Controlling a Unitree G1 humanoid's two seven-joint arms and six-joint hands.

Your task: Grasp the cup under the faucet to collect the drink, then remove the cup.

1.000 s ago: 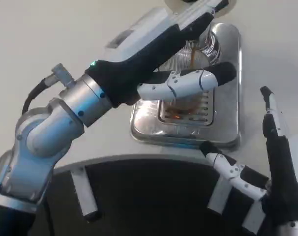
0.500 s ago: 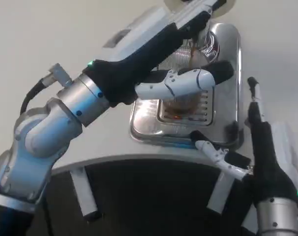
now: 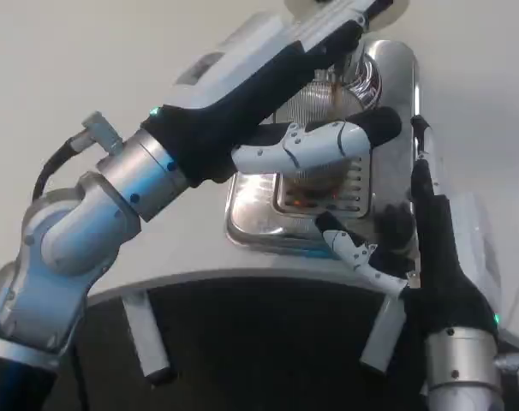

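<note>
A clear cup (image 3: 315, 184) with amber drink in its bottom stands on the grille of a shiny metal drip tray (image 3: 247, 218), under the faucet (image 3: 355, 53). My left hand (image 3: 302, 81) stretches over the cup, its fingers reaching the faucet's top while its thumb (image 3: 328, 144) lies across the cup's front and hides much of it. My right hand (image 3: 426, 227) stands edge-up over the tray's right side, fingers straight and thumb (image 3: 355, 250) spread toward the cup, with nothing in it. A small gap separates it from the cup.
The white table (image 3: 88, 68) spreads to the left and far right. Its rounded front edge (image 3: 199, 278) runs just below the tray, with dark space beneath. My left forearm (image 3: 131, 184) crosses the picture's left half.
My right hand has moved left and forward from the table's right edge to the tray's right side, close to the cup. The left hand has stayed at the faucet.
</note>
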